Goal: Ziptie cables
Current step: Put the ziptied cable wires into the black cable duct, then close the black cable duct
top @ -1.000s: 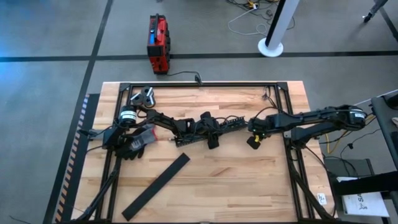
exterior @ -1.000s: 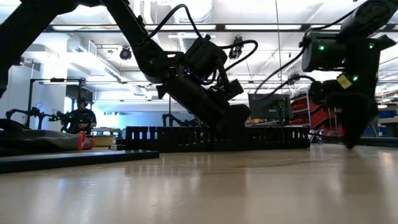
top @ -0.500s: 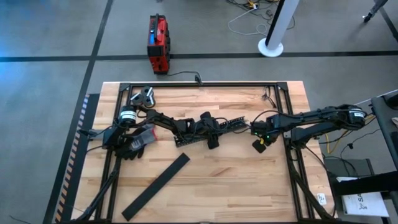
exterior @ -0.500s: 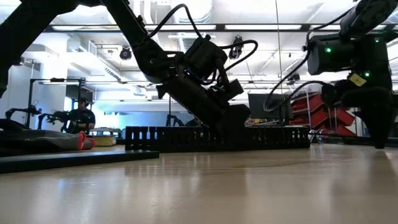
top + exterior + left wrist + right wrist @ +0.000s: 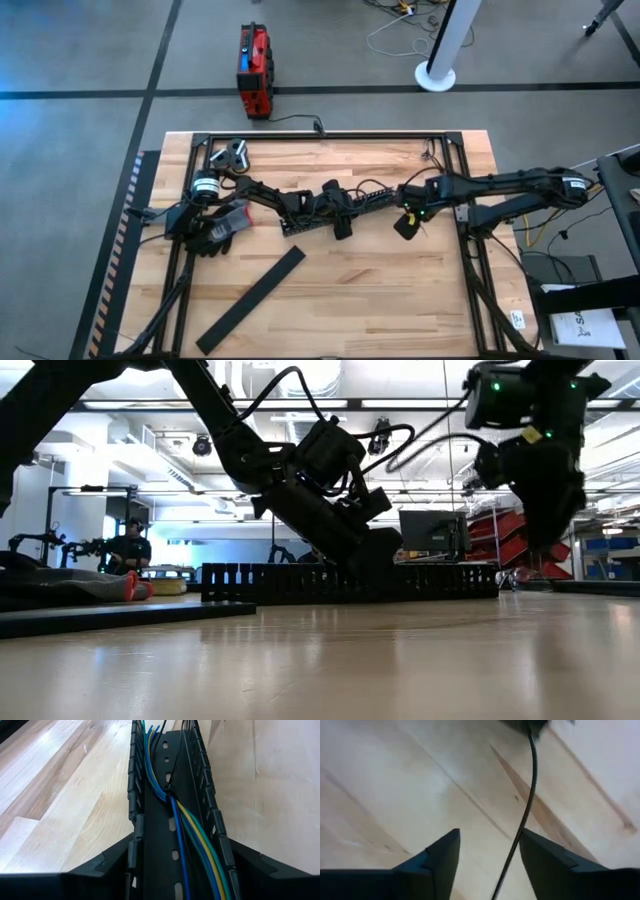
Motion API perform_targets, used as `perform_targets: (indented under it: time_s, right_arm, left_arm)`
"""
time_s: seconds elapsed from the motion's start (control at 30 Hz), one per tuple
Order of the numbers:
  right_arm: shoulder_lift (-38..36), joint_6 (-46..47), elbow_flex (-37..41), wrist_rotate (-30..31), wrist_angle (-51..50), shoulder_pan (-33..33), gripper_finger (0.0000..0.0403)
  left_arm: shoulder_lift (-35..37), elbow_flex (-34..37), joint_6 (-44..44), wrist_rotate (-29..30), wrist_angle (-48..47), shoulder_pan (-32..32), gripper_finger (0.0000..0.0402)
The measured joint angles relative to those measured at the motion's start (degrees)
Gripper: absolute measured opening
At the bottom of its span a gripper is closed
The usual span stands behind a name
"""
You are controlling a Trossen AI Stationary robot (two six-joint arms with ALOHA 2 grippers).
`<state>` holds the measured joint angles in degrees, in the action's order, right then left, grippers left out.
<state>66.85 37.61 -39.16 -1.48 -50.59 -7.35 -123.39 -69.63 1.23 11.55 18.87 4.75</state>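
Robotics lab, wooden bench (image 5: pixel 330 290), strip-lit ceiling (image 5: pixel 200 405), red shelving (image 5: pixel 500 540)

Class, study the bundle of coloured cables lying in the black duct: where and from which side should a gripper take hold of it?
Grip the cables near the black tie, where they are pinched together. Come from above, through the duct's open top, since its toothed walls block both sides. The left gripper straddles the duct.

From above I can't make out the cables (image 5: pixel 176 817); my left claw (image 5: pixel 340 222) hides part of the duct. The duct (image 5: pixel 172 795) runs off my left wrist picture
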Motion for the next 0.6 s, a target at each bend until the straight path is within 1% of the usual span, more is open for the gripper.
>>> perform_targets:
  time_s: [0.1,0.2,0.4,0.5,0.57,0.6]
  right_arm:
    - [0.0,-1.7,-1.9,0.3,0.3,0.0,0.0204]
    - [0.0,-3.6,-2.4,2.7,2.2,0.8,0.0214]
    - [0.0,-4.8,-2.3,3.6,3.3,2.9,0.022]
    - [0.0,-3.9,-2.3,4.6,5.9,5.4,0.0216]
    - [-0.1,-3.9,-2.3,7.5,9.2,8.5,0.0211]
    - [0.0,-4.3,-2.2,9.9,11.6,10.5,0.0208]
  left_arm:
    - [0.0,0.0,0.0,0.0,0.0,0.0,0.0236]
    - [0.0,0.0,-0.1,0.0,0.0,0.0,0.0244]
    - [0.0,0.0,-0.7,-0.1,0.2,0.0,0.0241]
    - [0.3,0.0,-1.2,-0.2,0.1,0.0,0.0238]
    - [1.0,0.1,-1.3,-0.2,-0.5,-0.1,0.0239]
    - [1.5,0.2,-1.4,-0.1,-1.0,-0.1,0.0242]
